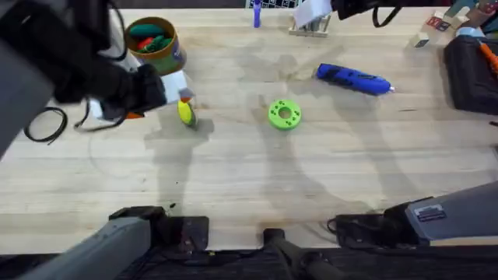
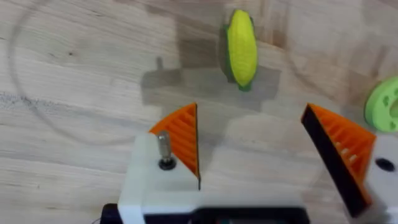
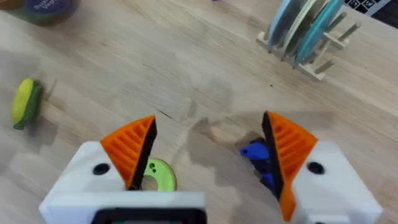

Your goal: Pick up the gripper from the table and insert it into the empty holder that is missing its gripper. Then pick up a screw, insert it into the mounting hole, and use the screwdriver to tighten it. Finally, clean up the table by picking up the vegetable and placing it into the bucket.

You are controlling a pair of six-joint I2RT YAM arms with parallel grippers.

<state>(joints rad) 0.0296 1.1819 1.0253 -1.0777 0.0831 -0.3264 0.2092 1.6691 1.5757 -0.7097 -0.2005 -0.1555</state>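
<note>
Broadly, the wooden table (image 1: 257,179) carries everything. Next in bulk, the bucket (image 1: 153,43) stands at the far left, toys inside. The screwdriver (image 1: 354,79) lies far right of centre — well apart from it. The left gripper (image 2: 255,155), fingers spread wide, hovers just short of the vegetable (image 2: 241,51). The right gripper (image 3: 208,162) also gapes — nothing between its pads.

Overhead high, facing forward-down; both wrist views close to table, seemingly tilted, sharing vegetable (image 2: 242,48).
</note>
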